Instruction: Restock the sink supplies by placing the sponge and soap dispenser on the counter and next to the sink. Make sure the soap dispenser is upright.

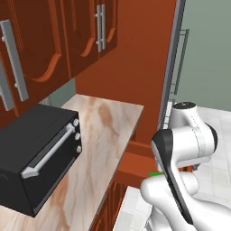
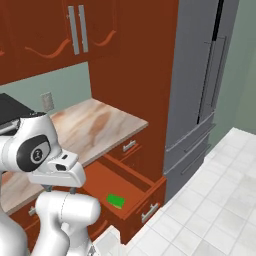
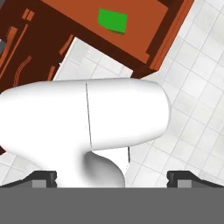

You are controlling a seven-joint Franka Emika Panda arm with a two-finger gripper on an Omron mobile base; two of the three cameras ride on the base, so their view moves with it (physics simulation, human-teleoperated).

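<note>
Looking at progress, nothing's been restocked yet: the sponge (image 2: 115, 201) is sat in the open drawer (image 2: 131, 186), well ahead of the fingers (image 3: 112, 177), which are spread wide and empty. Nothing's been placed on the counter (image 2: 92, 127), soap dispenser included.

Bright green sponge (image 2: 116, 201), red-brown drawer (image 2: 131, 192)

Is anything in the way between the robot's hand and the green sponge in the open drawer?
Yes. In the hand view the robot's own white arm crosses in front of the open gripper, between it and the sponge. The sponge lies alone on the floor of the open drawer, with nothing on top of it.
</note>
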